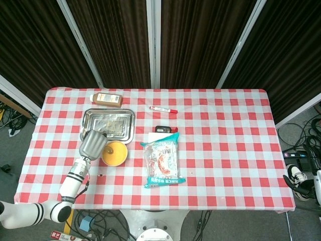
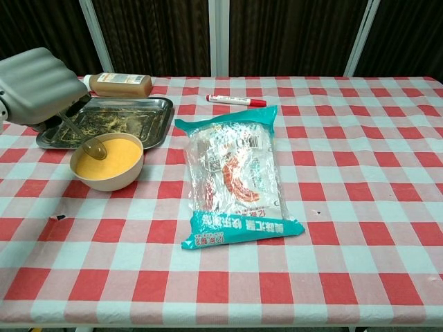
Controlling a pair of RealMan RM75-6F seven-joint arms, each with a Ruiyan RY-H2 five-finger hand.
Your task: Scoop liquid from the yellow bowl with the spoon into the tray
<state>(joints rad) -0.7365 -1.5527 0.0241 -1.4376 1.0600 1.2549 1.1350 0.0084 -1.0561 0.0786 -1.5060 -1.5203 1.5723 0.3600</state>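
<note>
While the grey left hand (image 2: 36, 84) grips the slim metal spoon (image 2: 82, 135)
Handle slants down from it; round yellow bowl (image 2: 107, 162) directly below, steel rectangular tray (image 2: 149, 124) just beyond

Checked table (image 1: 225, 150): bowl (image 2: 107, 162), tray (image 2: 145, 121), packet (image 2: 235, 176)
</note>
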